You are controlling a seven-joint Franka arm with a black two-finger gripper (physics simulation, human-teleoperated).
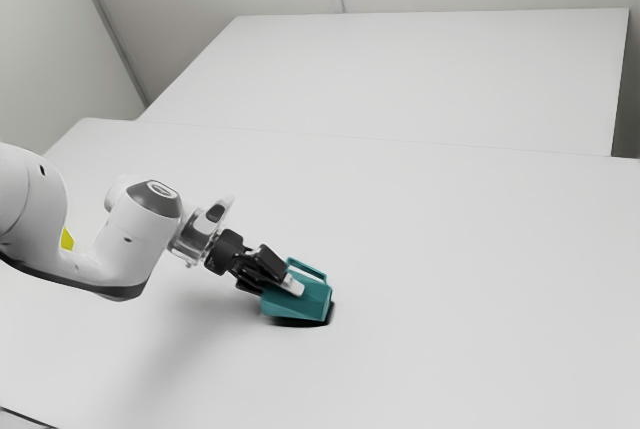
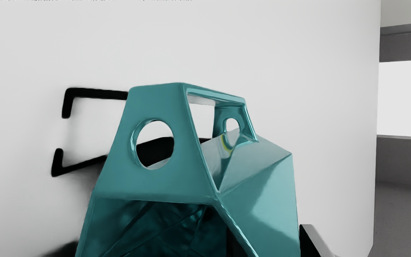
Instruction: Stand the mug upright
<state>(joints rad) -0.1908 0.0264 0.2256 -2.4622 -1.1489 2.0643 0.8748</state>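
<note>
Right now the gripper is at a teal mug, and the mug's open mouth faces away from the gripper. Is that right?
Not quite: the mouth faces toward the gripper, not away. The wrist view shows it, looking into the dark inside of the mug. The rest is right: the mug is teal and the gripper is at it.

Mug [image 1: 296,306]: glossy teal, hard-faceted body. Not upright; over on its side, low over the white table [image 1: 450,249], in the exterior view's lower half, just left of centre. Mouth faces the exterior view's left, dark inside. Angular handle [image 2: 157,103] uppermost, a boxy open frame, round hole through each end piece
</note>
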